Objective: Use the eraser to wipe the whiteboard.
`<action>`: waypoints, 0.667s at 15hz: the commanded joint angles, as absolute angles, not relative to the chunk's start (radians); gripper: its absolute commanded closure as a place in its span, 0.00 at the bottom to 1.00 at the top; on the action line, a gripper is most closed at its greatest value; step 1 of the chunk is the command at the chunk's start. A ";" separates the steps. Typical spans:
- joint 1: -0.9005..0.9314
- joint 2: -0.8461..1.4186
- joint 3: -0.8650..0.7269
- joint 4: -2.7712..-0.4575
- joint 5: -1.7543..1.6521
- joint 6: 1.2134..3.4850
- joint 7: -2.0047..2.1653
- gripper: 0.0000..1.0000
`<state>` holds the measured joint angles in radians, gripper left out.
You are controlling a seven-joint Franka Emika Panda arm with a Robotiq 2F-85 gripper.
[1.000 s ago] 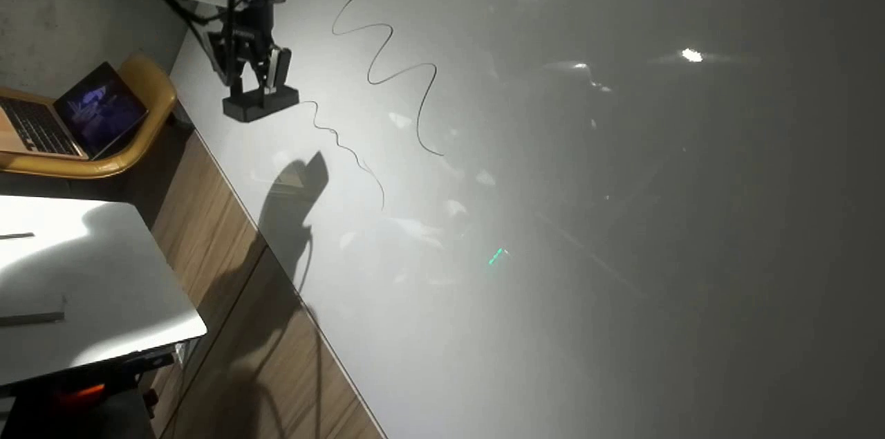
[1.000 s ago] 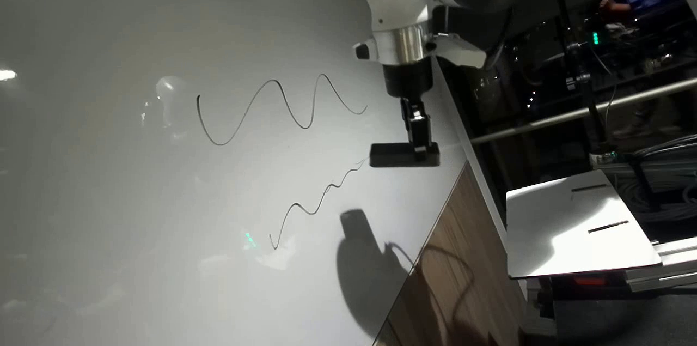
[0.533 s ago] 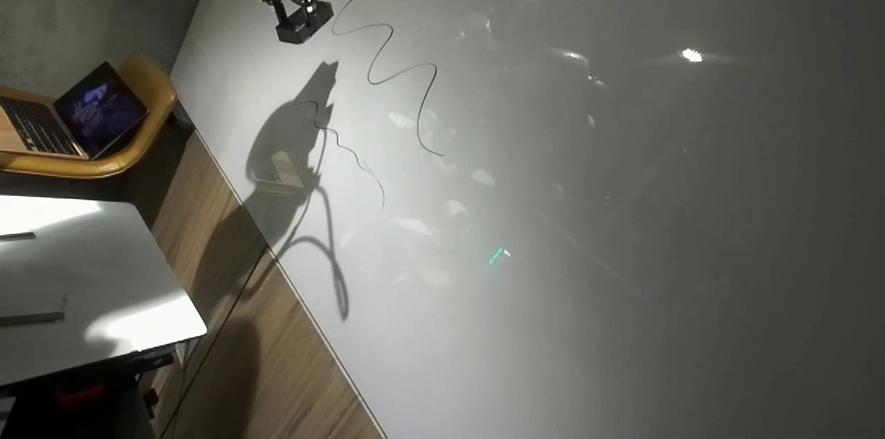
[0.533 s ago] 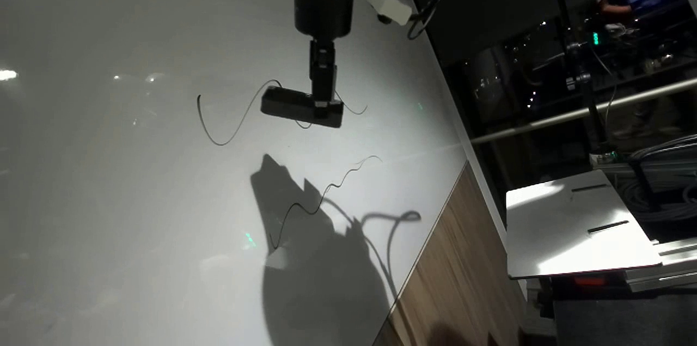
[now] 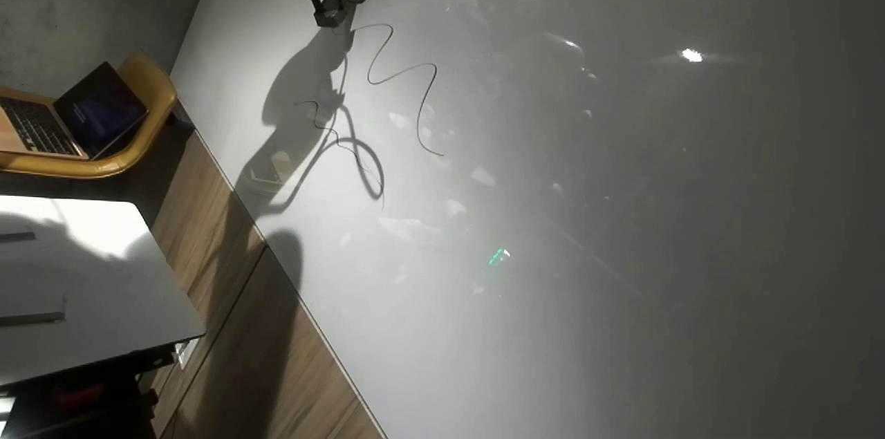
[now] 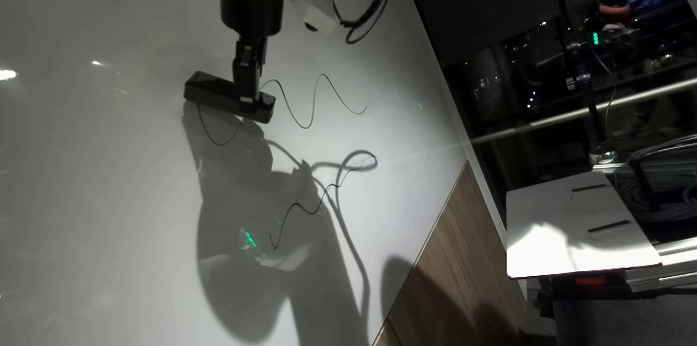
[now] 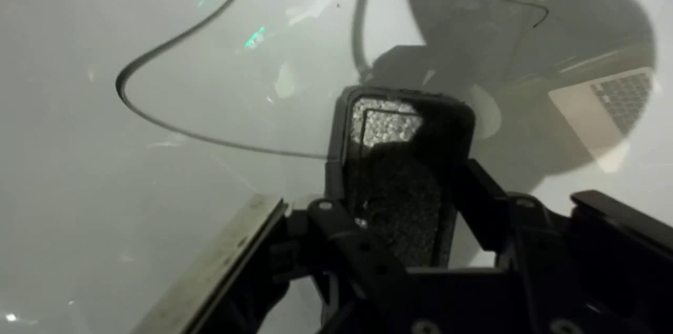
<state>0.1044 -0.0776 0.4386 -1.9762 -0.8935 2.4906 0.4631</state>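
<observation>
The eraser (image 5: pixel 334 14) is a dark oblong block held in my gripper (image 5: pixel 333 1). In an exterior view, the eraser (image 6: pixel 215 94) and gripper (image 6: pixel 248 98) lie over the longer squiggle and hide part of it. The whiteboard (image 5: pixel 553 252) is a large glossy panel, also in view here (image 6: pixel 125 199), with a shorter squiggle (image 6: pixel 313 212) lower down. The eraser's shadow meets it, so it is at or very near the board; contact is unclear. In the wrist view, the fingers (image 7: pixel 402 186) grip both sides of the eraser (image 7: pixel 405 165), and a pen line (image 7: pixel 210 139) runs to its edge.
A laptop (image 5: pixel 100 110) sits on a yellow chair (image 5: pixel 162 104) beside the board. A small white tabletop (image 5: pixel 104 294) stands near the board's edge, also in an exterior view (image 6: pixel 577 248). A wooden panel (image 6: pixel 468 259) borders the board. A cable loop (image 6: pixel 375 8) hangs from the arm.
My gripper carried the eraser from beside the shorter squiggle to the longer one, moving up and right in an exterior view. The eraser's shadow has closed up to it. Both pen lines look unchanged.
</observation>
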 commanded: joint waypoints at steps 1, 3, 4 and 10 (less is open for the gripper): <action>0.178 0.039 0.402 -1.817 -0.980 2.442 0.491 0.70; 0.211 0.084 0.382 -1.761 -0.997 2.429 0.485 0.70; 0.225 0.103 0.372 -1.740 -1.002 2.425 0.482 0.70; 0.283 0.171 0.316 -1.692 -1.020 2.385 0.498 0.70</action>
<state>0.2551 0.0882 0.3614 -1.7697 -0.9702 2.3924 0.4786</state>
